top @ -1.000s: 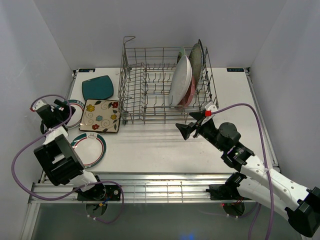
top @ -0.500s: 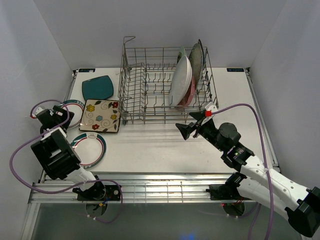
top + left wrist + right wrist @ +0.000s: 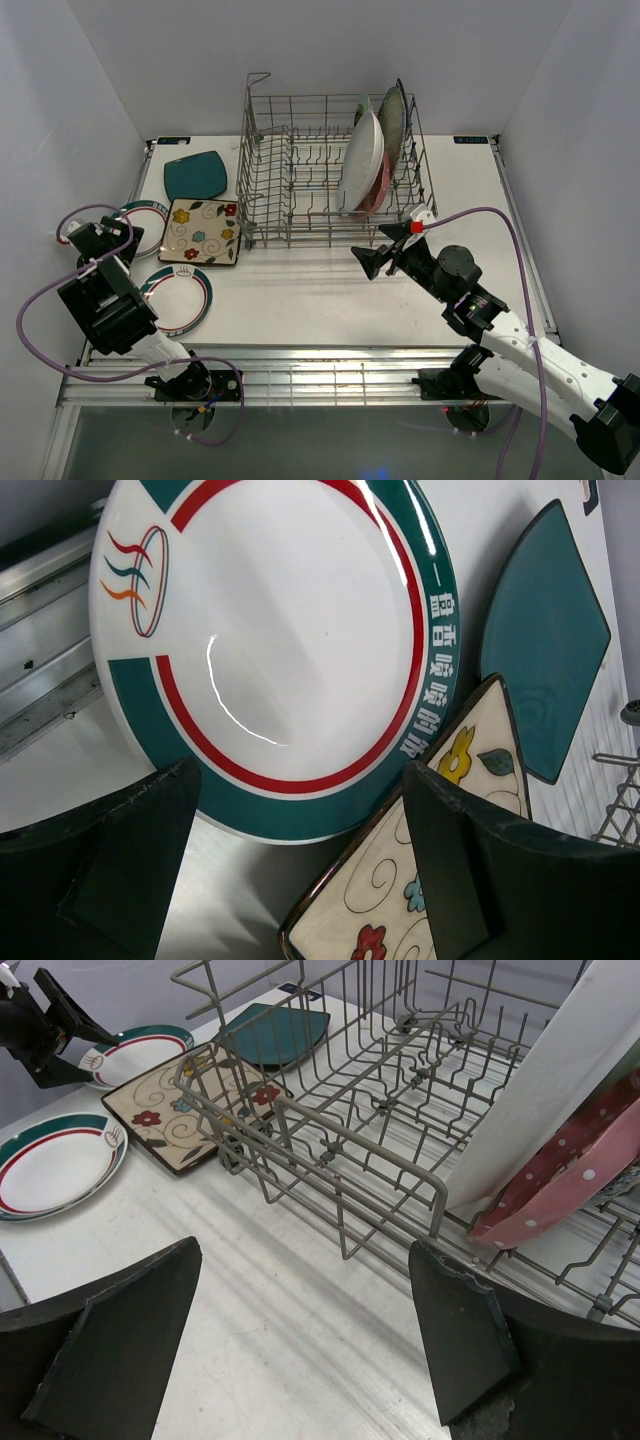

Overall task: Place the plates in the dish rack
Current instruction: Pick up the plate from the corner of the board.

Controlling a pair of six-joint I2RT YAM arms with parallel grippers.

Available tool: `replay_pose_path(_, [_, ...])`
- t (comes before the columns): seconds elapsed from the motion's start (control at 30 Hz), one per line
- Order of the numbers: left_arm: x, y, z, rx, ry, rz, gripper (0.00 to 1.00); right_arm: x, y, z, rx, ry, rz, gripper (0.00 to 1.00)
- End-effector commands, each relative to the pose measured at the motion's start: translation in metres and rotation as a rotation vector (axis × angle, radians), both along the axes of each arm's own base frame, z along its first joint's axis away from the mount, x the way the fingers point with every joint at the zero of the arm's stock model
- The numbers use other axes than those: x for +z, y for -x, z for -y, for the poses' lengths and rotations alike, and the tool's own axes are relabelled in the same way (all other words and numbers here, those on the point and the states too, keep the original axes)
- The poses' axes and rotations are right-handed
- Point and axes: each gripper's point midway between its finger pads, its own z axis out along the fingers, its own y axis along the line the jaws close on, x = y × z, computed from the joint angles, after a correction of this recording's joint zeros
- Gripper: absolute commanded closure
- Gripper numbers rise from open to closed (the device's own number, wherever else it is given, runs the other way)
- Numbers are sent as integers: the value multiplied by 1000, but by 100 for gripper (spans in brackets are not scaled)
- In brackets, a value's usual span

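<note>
1. Plainly, the dish rack [image 3: 335,190] stands at the back middle of the counter [image 3: 320,290], partly loaded. The big white oval plate [image 3: 360,165], the pink dotted plate [image 3: 380,192] and a speckled plate [image 3: 393,115] stand on edge at its right end. The tines to their left are bare.
2. Four plates lie flat on the counter left of the rack: the teal square plate [image 3: 195,176], the floral square plate [image 3: 201,232], the near round plate [image 3: 180,297] and the far-left round plate [image 3: 152,212]. Both rounds are white with green-and-red rims.
3. The step in hand looks like the pick of the far-left round plate. The left hand [image 3: 118,238] hangs over it, fingers spread wide with nothing between them.
4. The next move, as I judge it, calls for coming down at the rim and working one finger under its edge, since a flat plate offers little to pinch. Then comes a carry to the bare tines.
5. The right hand [image 3: 392,243] hovers just in front of the rack's front wall, spread and empty.
6. Hard to tell:
   - how high the left hand is above the plate;
   - whether slimmer plates stand behind the oval one;
   - the far-left round plate's near side, which the left hand covers from above.
</note>
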Motion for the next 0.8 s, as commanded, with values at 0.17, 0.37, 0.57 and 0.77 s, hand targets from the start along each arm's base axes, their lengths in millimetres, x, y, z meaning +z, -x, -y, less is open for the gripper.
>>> replay_pose_path(0.17, [21, 4, 7, -27, -10, 67, 8, 17, 2, -3, 14, -50, 38, 10])
replay_pose_path(0.37, [47, 11, 5, -11, -91, 119, 8, 16, 2, -3, 14, -44, 31, 10])
replay_pose_path(0.57, [76, 24, 1, 37, -201, 156, 6, 17, 3, -2, 15, -49, 35, 10])
replay_pose_path(0.77, [49, 32, -12, 74, -137, 73, 3, 18, 2, -3, 14, -46, 34, 10])
